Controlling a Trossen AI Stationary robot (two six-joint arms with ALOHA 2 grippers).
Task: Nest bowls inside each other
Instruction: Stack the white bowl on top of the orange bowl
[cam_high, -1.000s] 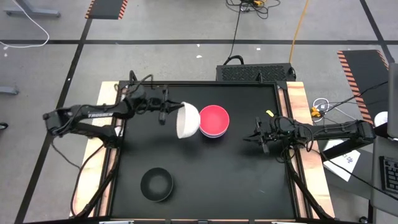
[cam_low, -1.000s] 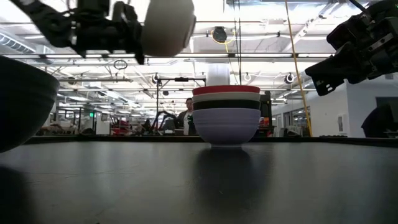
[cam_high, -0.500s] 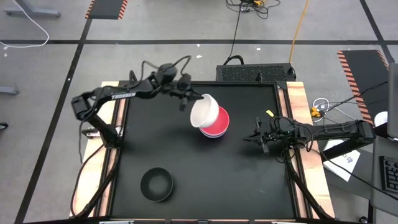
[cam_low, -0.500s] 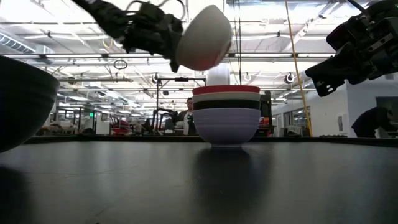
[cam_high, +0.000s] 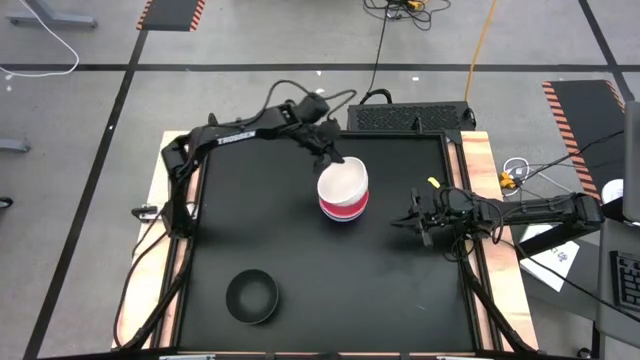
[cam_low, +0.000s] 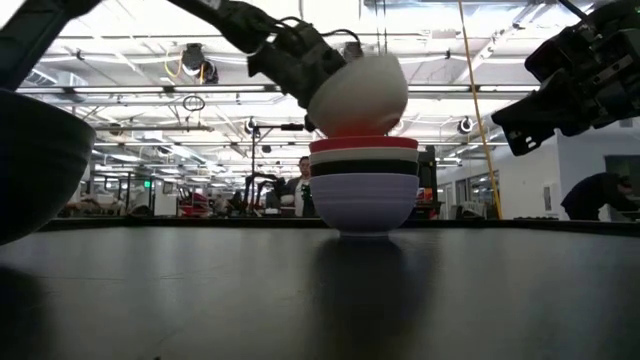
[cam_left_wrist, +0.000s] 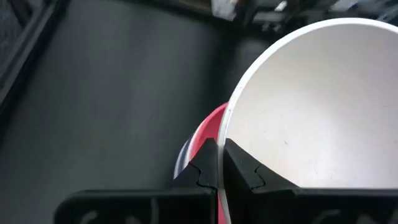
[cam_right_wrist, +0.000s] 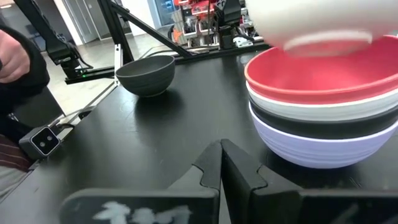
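Observation:
A white bowl (cam_high: 343, 182) hangs mouth up, slightly tilted, just over a stack of bowls (cam_low: 365, 185). The stack has a red bowl (cam_right_wrist: 323, 71) on top, then white, black and lavender ones. My left gripper (cam_high: 330, 160) is shut on the hanging bowl, reaching in from the far left. A lone black bowl (cam_high: 251, 296) stands on its base near the table's front left. My right gripper (cam_high: 415, 222) hovers shut and empty to the right of the stack. My left gripper pinches the white bowl's rim (cam_left_wrist: 222, 134), with one finger inside the bowl and one outside. The fingers slant down from the table's far left. The bowl (cam_low: 360, 92) is lifted clear, mouth up and tipped a little, its base just above the red bowl.
A black box (cam_high: 410, 117) with cables sits beyond the table's far edge. A small yellow piece (cam_high: 433, 182) lies on the table near the right arm. A person's sleeve (cam_right_wrist: 18, 62) shows beyond the table in the right wrist view. Wooden rails (cam_high: 480, 200) border the black top.
My left gripper has swung toward the table's right and far edge and tipped downward. It has carried the white bowl from left of the stack to directly over it. The bowl has turned from lying on its side to mouth up.

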